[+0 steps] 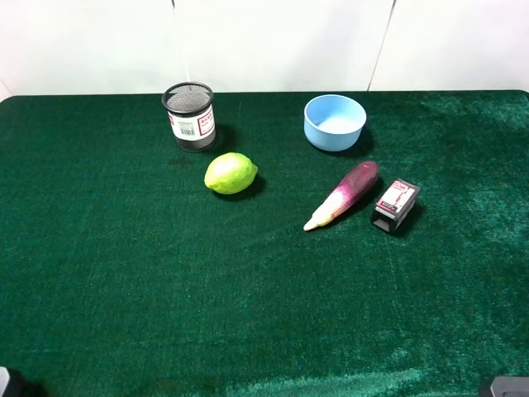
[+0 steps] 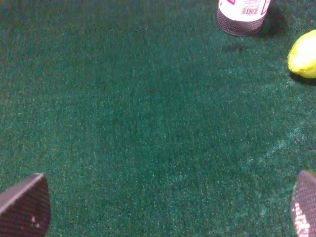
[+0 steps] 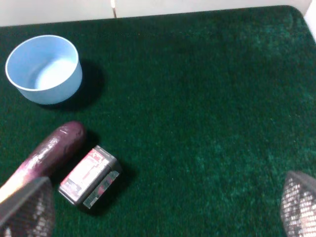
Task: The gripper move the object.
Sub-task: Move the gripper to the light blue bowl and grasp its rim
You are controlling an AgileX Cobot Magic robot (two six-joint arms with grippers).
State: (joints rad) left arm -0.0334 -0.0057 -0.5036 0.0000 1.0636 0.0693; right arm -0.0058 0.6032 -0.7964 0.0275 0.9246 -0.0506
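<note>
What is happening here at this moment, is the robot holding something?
Nothing is held yet. The round light-blue plastic bowl stands untouched at the back of the green cloth table, behind a purple eggplant. The left gripper and the right gripper are both open and empty, well short of the bowl.

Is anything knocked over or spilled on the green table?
Nothing stands out. The bowl and mesh cup stand upright, the bowl empty. The lemon, eggplant and small box lie on the cloth, nothing spilled.
</note>
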